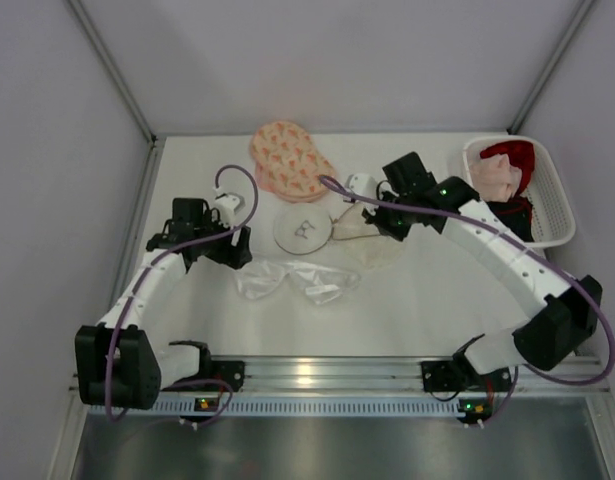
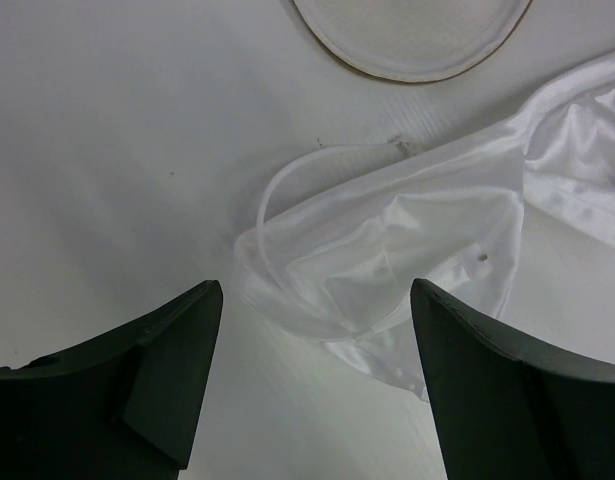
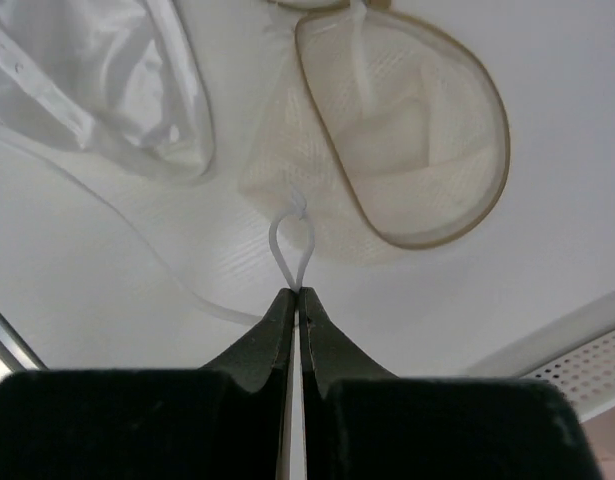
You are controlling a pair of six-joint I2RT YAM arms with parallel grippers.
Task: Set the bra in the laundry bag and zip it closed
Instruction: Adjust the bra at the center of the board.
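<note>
We're early in step one: bra [image 1: 292,280] not yet in the laundry bag [image 3: 417,130], zip untouched. Bra lies loose on the worktop [image 1: 437,300], at about 7 o'clock from the bag in the top view, near it but apart. Right tool [image 3: 295,295] is fully closed, pinching the white loop [image 3: 292,240] that hangs off the bag's near edge, so we have the bag anchored by its tab and not by the mesh or the tan rim. Left tool [image 2: 315,290] is wide open and holds nothing; it hovers over the bra's left end, cup fabric and a thin strap showing between the fingers. A round mesh panel [image 1: 302,230] with the same tan trim sits at 9 o'clock from the bag. We read it as the bag's other half or flap, but can't confirm. We can't tell from these views how far open the bag mouth is, or where the zip pull is. Our call on the next move: drop the left tool onto bunched fabric, not the strap alone, close, lift, and carry toward 1 o'clock to the bag while the right tool keeps the loop taut. Risk: slippery satin trails out, or the loop pull drags the bag instead of opening it. Pink patterned pad [image 1: 287,160] at 12 o'clock and the basket [image 1: 557,200] of clothes at 3 o'clock are out of the path.
</note>
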